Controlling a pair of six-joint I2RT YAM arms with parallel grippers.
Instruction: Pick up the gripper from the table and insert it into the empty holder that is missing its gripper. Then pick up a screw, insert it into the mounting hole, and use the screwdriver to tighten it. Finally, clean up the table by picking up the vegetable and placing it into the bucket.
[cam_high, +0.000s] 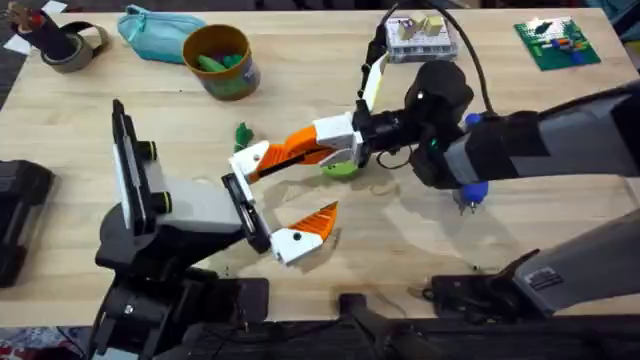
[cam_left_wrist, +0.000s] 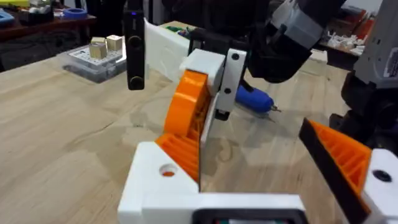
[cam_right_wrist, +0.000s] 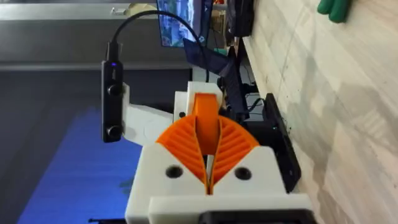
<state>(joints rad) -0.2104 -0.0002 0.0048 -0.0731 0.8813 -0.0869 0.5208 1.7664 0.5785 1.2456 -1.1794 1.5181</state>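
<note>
Over the wooden bench, the right claw is resting its closed orange fingertips against the left claw's wide-spread finger.

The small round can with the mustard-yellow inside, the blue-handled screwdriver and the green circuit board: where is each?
small round can with mustard-yellow inside (cam_high: 243, 78): overhead view, on its dark printed outer wall.
blue-handled screwdriver (cam_left_wrist: 254, 99): left wrist view, on the blue handle.
green circuit board (cam_high: 556, 42): overhead view, on the board's middle.

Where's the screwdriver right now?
In the overhead view the screwdriver lies on the table, right of centre, largely hidden under the right arm.
</note>
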